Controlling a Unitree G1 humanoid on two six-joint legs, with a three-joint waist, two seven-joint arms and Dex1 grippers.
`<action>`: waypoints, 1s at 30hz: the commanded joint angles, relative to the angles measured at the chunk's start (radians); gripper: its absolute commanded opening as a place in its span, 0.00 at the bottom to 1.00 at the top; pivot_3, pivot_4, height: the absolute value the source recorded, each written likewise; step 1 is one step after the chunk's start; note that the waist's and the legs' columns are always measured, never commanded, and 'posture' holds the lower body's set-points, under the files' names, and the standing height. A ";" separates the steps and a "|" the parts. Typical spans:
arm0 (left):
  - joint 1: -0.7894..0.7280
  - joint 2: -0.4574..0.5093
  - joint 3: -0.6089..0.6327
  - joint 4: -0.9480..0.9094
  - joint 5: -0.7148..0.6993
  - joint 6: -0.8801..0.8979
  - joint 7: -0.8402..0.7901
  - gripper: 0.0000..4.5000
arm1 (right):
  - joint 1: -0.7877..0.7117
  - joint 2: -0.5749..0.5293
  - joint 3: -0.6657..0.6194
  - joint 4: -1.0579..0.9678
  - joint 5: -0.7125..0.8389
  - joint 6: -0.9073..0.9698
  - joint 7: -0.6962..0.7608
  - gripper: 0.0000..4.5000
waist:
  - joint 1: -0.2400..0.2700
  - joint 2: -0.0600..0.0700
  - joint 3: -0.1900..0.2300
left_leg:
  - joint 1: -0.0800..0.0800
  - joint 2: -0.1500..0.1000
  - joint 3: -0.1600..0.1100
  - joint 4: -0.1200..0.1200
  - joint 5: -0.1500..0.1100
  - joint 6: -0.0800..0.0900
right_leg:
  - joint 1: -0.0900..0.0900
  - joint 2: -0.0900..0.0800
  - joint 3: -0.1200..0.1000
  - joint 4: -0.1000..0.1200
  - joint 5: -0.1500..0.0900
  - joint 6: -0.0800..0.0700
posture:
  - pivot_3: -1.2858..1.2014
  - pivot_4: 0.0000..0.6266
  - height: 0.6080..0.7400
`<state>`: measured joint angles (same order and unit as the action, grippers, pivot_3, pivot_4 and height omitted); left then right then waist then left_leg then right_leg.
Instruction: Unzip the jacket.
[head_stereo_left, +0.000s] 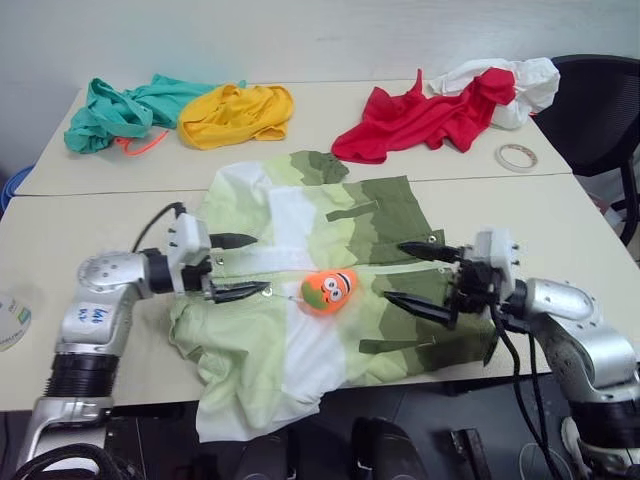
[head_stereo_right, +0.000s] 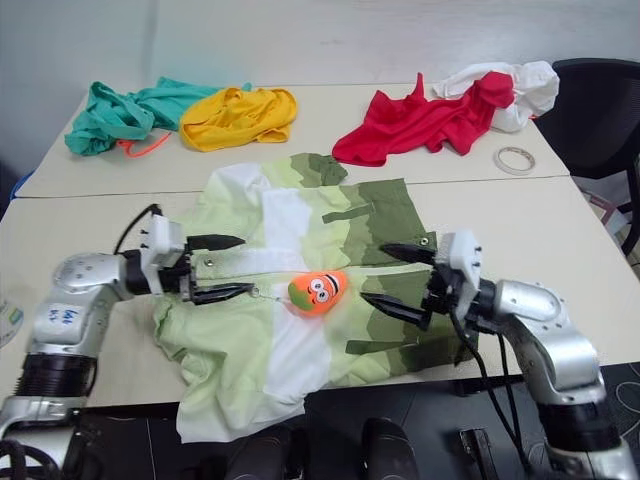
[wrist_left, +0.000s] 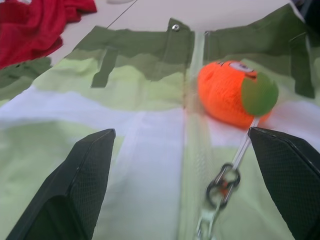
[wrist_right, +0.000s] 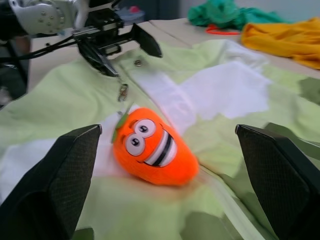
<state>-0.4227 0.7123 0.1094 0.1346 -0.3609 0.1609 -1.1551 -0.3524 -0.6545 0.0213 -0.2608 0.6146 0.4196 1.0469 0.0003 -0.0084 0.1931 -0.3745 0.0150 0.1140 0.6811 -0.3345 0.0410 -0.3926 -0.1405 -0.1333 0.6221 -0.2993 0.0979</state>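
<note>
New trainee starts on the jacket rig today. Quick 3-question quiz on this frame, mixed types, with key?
1. True or false: the left hand is shut on the zipper pull.
2. Which toy lies on the jacket? A) a blue car B) an orange plush carrot with a face C) a yellow duck
3. Fill in: on the far table, the roll of tape lies beside the ____ garment.

Key
1. False: its fingers stand open over the jacket, with the metal clip between them, ungripped. The right hand is open too.
2. B: the carrot sits on the zipper line, linked to the clip.
3. Red.
</note>
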 joint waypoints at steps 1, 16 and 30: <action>0.011 -0.001 -0.006 -0.011 0.010 -0.047 -0.007 1.00 | -0.121 0.055 0.130 0.053 -0.046 0.069 0.019 1.00 | 0.000 0.000 0.000 | -0.001 0.000 0.000 0.000 0.000 0.000 | 0.000 0.000 0.000 0.000 0.000 0.000 | 0.52 0.24 1.00; 0.078 -0.017 -0.121 0.072 0.184 -0.101 0.095 1.00 | -0.434 0.172 0.394 0.517 -0.351 -0.035 0.235 0.79 | -0.008 0.000 0.000 | -0.004 0.000 0.001 0.001 0.000 0.000 | -0.003 0.006 -0.001 0.001 0.000 0.000 | 0.52 0.24 1.00; 0.158 -0.014 -0.138 -0.031 0.215 -0.010 0.212 1.00 | -0.312 0.106 0.113 0.470 -0.224 -0.016 0.230 0.04 | -0.009 0.002 0.001 | -0.001 0.000 0.001 0.001 0.000 0.000 | -0.001 0.000 0.000 0.003 0.000 0.000 | 0.52 0.24 1.00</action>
<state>-0.3006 0.6857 -0.0168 0.0882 -0.1931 0.1236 -0.9690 -0.6556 -0.5220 0.2017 0.2588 0.3495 0.3928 1.2731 -0.0090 -0.0068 0.1939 -0.3755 0.0147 0.1146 0.6818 -0.3344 0.0405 -0.3939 -0.1411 -0.1334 0.6248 -0.2992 0.0980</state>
